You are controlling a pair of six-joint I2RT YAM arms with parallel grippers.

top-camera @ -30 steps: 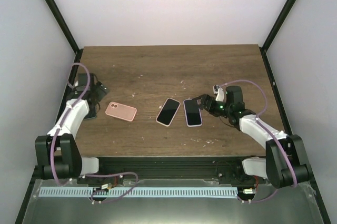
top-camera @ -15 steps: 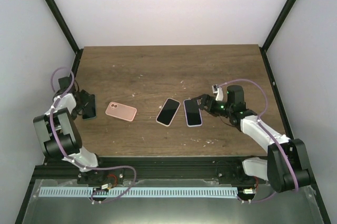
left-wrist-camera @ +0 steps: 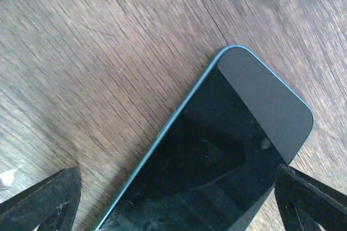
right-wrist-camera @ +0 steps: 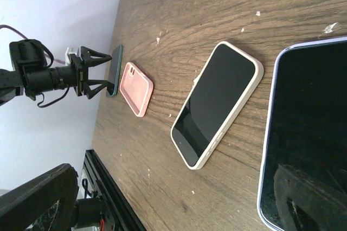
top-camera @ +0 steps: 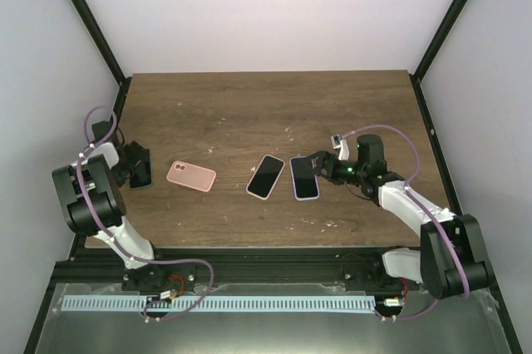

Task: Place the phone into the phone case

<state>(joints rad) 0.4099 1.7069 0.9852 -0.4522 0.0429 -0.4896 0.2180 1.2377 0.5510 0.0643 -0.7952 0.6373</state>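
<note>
Top view: the left pincer (top-camera: 138, 168) hangs wide open at the bench's (top-camera: 249, 105) left edge, with the pink case (top-camera: 191, 175) just right of it. The right pincer (top-camera: 317, 164), also wide, is at the lilac phone's (top-camera: 303, 178) upper right. A white phone (top-camera: 266, 176) lies just left of that phone.
Left wrist: a teal-edged phone (left-wrist-camera: 217, 149) lies between the spread fingers (left-wrist-camera: 40, 204).
Right wrist: the lilac phone fills the lower right, reaching in between the fingers (right-wrist-camera: 38, 198).

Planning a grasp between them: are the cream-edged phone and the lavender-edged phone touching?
Apart. The right wrist view shows bare wood between the cream-edged phone and the lavender-edged phone.
</note>
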